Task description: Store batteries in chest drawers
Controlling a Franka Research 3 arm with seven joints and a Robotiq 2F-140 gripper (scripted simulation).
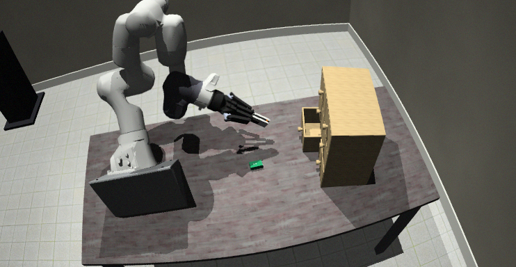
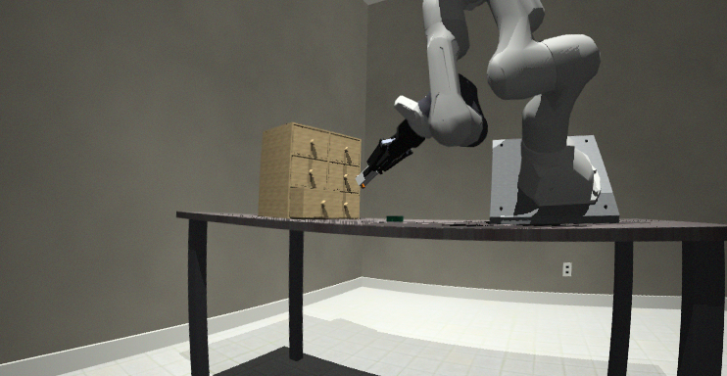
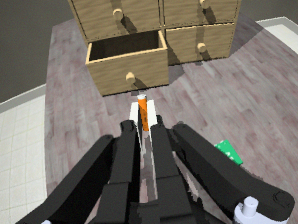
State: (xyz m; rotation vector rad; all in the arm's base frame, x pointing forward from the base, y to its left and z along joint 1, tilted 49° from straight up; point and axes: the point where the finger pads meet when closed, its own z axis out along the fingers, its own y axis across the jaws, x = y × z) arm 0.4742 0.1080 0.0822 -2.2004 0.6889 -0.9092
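Observation:
My gripper (image 1: 263, 119) (image 2: 362, 182) (image 3: 144, 111) is shut on a thin battery with an orange end (image 1: 266, 121) (image 3: 141, 103), which I take for the AAA battery. It hangs tilted above the table, pointing at the wooden chest (image 1: 353, 120) (image 2: 276, 169). The left drawer of the bottom row (image 1: 309, 142) (image 2: 310, 203) (image 3: 127, 70) stands pulled out and looks empty. The battery tip is a short way in front of that drawer and above it. All other drawers are pushed in. A small dark shadow lies on the table below my gripper.
A small green block (image 1: 256, 164) (image 2: 394, 218) (image 3: 229, 151) lies on the table near the dark shadow. The robot base and its dark plate (image 1: 144, 189) stand at the table's left end. The chest stands near the right end.

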